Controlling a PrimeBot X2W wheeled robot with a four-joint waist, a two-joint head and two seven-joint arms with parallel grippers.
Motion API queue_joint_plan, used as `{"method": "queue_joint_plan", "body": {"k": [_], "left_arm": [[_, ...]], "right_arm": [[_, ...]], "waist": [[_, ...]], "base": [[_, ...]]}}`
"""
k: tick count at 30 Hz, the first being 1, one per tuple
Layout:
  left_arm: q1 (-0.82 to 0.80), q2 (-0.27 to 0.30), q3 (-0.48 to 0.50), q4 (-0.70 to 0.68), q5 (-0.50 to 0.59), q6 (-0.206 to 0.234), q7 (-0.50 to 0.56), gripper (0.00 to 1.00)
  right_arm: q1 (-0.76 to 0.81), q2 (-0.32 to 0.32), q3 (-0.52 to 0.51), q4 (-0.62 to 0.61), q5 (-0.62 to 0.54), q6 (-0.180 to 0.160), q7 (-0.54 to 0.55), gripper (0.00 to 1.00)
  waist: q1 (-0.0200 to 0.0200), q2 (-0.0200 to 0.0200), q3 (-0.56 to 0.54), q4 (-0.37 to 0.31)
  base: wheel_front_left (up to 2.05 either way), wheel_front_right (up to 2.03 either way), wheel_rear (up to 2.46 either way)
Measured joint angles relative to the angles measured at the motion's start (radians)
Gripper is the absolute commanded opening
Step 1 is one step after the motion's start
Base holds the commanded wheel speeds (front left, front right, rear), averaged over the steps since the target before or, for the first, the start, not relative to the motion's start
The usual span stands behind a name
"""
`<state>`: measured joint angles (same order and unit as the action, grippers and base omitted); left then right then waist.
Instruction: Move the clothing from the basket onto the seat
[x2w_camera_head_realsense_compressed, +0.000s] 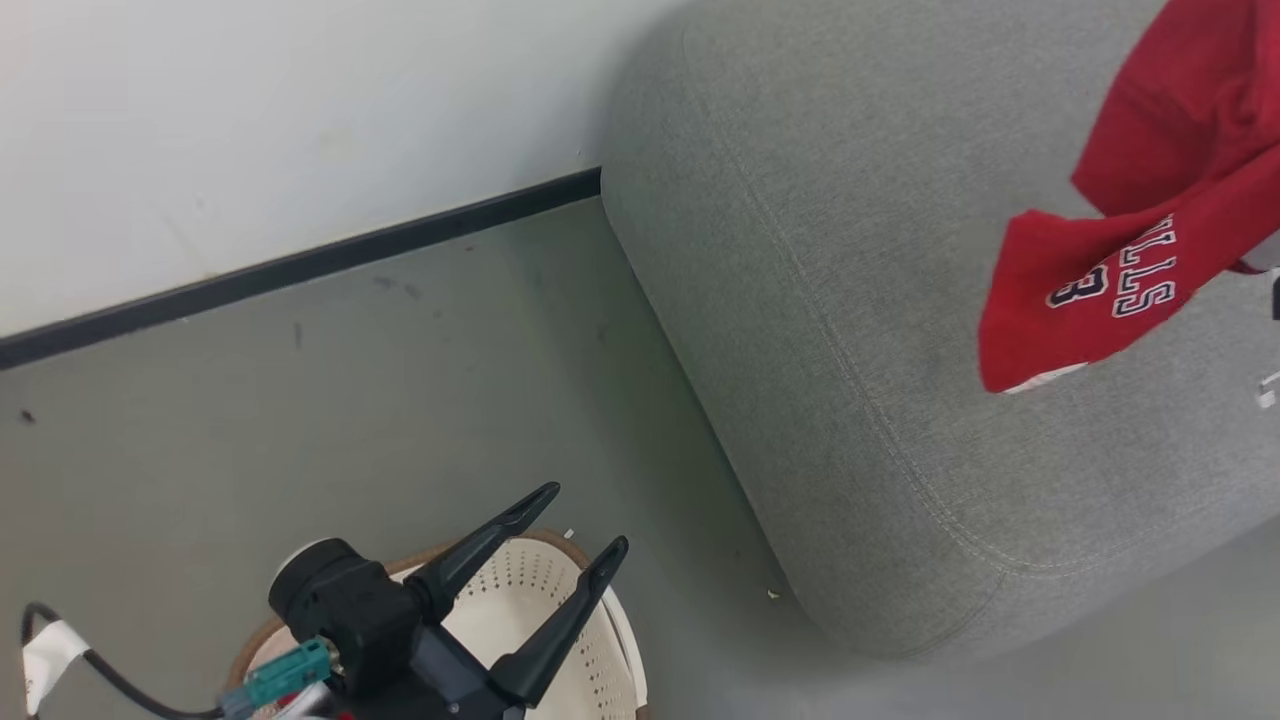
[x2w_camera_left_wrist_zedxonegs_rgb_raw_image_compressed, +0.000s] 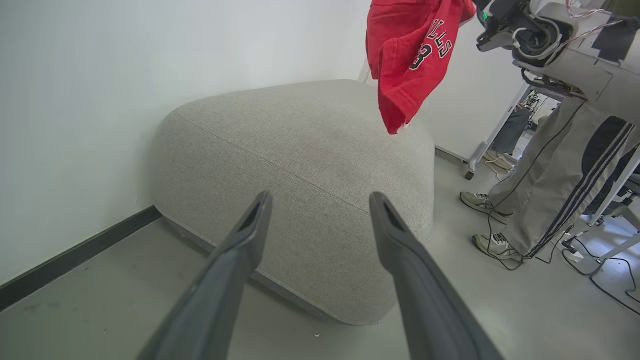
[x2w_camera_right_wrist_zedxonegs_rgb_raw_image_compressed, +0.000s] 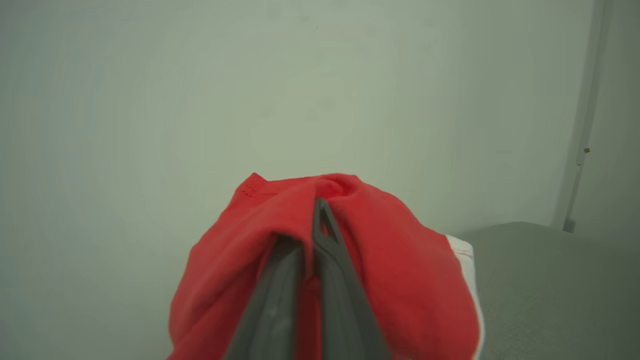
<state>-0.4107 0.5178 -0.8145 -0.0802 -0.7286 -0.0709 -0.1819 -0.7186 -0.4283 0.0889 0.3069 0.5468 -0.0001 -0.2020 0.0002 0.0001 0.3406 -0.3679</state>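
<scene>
A red garment with white block lettering, the clothing (x2w_camera_head_realsense_compressed: 1130, 270), hangs in the air above the grey seat (x2w_camera_head_realsense_compressed: 850, 330). In the left wrist view the clothing (x2w_camera_left_wrist_zedxonegs_rgb_raw_image_compressed: 407, 55) dangles from my right arm over the seat (x2w_camera_left_wrist_zedxonegs_rgb_raw_image_compressed: 300, 165). My right gripper (x2w_camera_right_wrist_zedxonegs_rgb_raw_image_compressed: 312, 220) is shut on the clothing (x2w_camera_right_wrist_zedxonegs_rgb_raw_image_compressed: 400, 280), its fingers pinching a fold of red cloth. My left gripper (x2w_camera_head_realsense_compressed: 585, 520) stands open over the cream basket (x2w_camera_head_realsense_compressed: 520, 590) at the bottom left, nothing between its fingers. In its own view the left gripper (x2w_camera_left_wrist_zedxonegs_rgb_raw_image_compressed: 320, 205) points at the seat.
A white wall with a dark baseboard (x2w_camera_head_realsense_compressed: 300, 265) runs behind the seat. A person's legs and shoes (x2w_camera_left_wrist_zedxonegs_rgb_raw_image_compressed: 545, 190) stand on the grey floor to the seat's right, among cables (x2w_camera_left_wrist_zedxonegs_rgb_raw_image_compressed: 600, 270) and a wheeled stand (x2w_camera_left_wrist_zedxonegs_rgb_raw_image_compressed: 480, 155).
</scene>
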Motion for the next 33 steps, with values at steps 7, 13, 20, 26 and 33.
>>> {"method": "queue_joint_plan", "body": {"k": [7, 13, 20, 26, 33], "left_arm": [[-0.017, 0.066, 0.028, -0.061, 0.003, -0.007, 0.006, 1.00], [-0.053, 0.090, 0.040, -0.106, 0.009, -0.010, 0.014, 1.00], [-0.077, 0.119, 0.062, -0.131, 0.008, -0.021, 0.015, 1.00], [-0.081, 0.133, 0.067, -0.131, 0.008, -0.028, 0.012, 1.00], [-0.084, 0.142, 0.076, -0.119, 0.007, -0.035, 0.000, 1.00]], "right_arm": [[-0.043, -0.022, -0.049, 0.019, -0.004, -0.072, 0.008, 0.00], [-0.098, -0.045, -0.094, 0.020, -0.033, -0.103, 0.008, 0.00], [-0.154, -0.052, -0.134, 0.029, -0.067, -0.120, 0.008, 0.00], [-0.158, -0.033, -0.137, 0.107, -0.111, -0.124, 0.043, 0.00], [-0.152, 0.043, -0.149, 0.218, -0.197, -0.124, 0.080, 0.00]], "waist": [[0.0000, 0.0000, 0.090, 0.031], [0.0001, 0.0000, 0.172, 0.059], [0.0000, 0.0001, 0.261, 0.094], [0.0000, 0.0001, 0.318, 0.125], [0.0000, 0.0000, 0.341, 0.150]], "base": [[0.00, 0.00, 0.00], [0.00, 0.00, 0.00], [0.00, 0.00, 0.00], [0.00, 0.00, 0.00], [0.00, 0.00, 0.00]]}}
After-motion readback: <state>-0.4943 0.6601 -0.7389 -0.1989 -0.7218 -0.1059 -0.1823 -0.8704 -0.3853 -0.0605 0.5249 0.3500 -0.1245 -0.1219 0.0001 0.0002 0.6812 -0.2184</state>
